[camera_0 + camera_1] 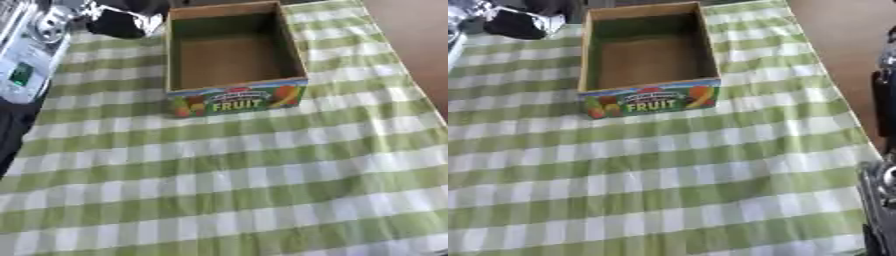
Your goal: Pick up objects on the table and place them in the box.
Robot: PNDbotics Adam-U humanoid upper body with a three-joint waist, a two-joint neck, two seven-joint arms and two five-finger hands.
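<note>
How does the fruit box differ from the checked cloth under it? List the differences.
The box stands up with raised brown walls; the cloth lies flat. The box carries a colourful picture label reading FRUIT; the cloth shows only green and white checks. The box is narrow; the cloth spreads well beyond it.

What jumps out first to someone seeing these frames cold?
The open box with a colourful FRUIT label on its near side, standing at the far middle of the table; its inside looks empty. Next, the green-and-white checked tablecloth filling most of the view. A dark, shiny object shows just left of the box's far corner; it is my left hand.
</note>
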